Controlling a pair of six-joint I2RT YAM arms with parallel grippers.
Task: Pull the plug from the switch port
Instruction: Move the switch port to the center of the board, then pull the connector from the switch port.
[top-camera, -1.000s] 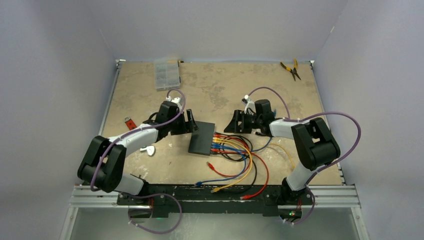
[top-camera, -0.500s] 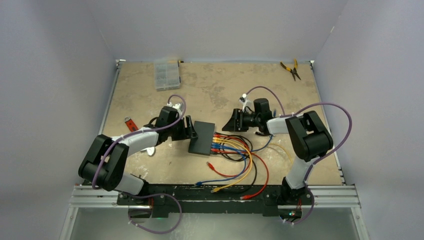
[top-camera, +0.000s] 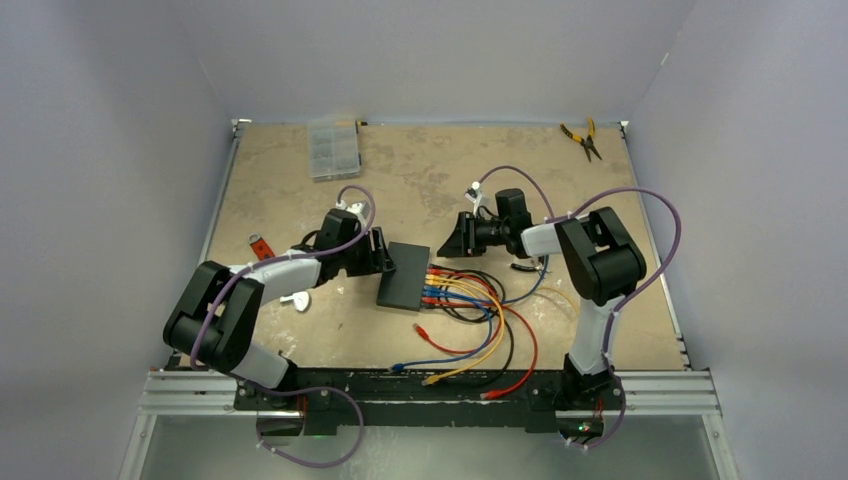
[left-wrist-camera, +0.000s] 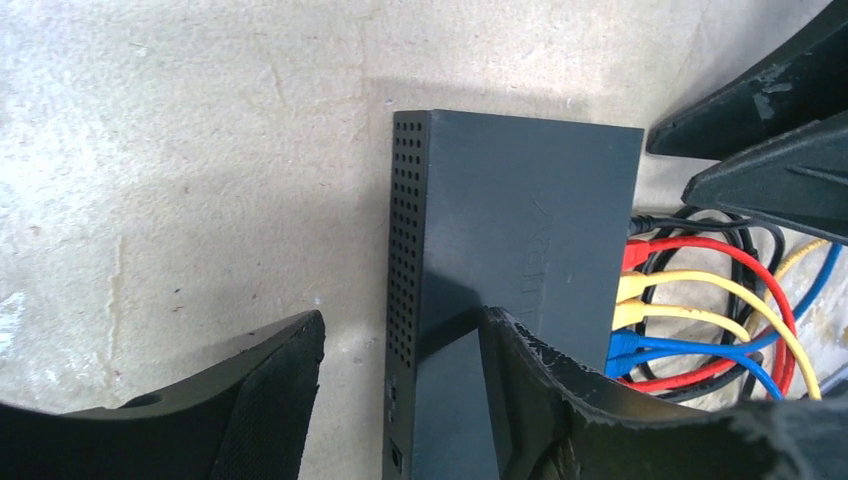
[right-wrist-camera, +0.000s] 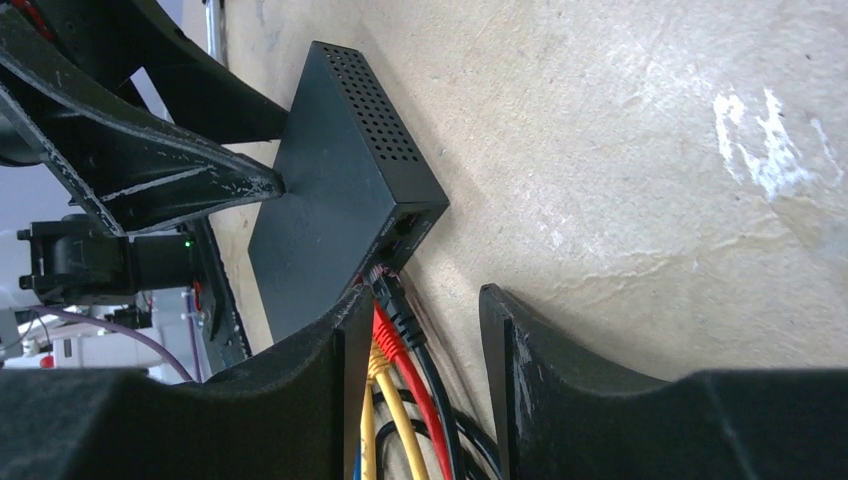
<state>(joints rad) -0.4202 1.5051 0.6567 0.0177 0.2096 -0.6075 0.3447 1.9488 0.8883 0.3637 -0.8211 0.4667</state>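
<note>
The switch (top-camera: 404, 278) is a flat black box lying mid-table, also seen in the left wrist view (left-wrist-camera: 520, 220) and the right wrist view (right-wrist-camera: 320, 200). Black, red, yellow and blue plugs (top-camera: 434, 285) fill the ports on its right edge. My left gripper (top-camera: 383, 255) (left-wrist-camera: 400, 330) is open and straddles the switch's left edge, one finger over the lid and the other above the table. My right gripper (top-camera: 452, 240) (right-wrist-camera: 425, 300) is open. The black plug (right-wrist-camera: 400, 300) at the far end of the row lies between its fingers, with a gap still showing.
Coloured cables (top-camera: 480, 330) loop from the switch toward the near edge, with loose ends lying there. A clear compartment box (top-camera: 333, 148) and pliers (top-camera: 583, 138) sit at the back. A small red item (top-camera: 261, 247) and a white piece (top-camera: 296, 299) lie beside the left arm.
My right gripper has moved left toward the switch's ports and its jaws have narrowed. My left gripper has edged onto the switch's left edge, its jaws also narrower.
</note>
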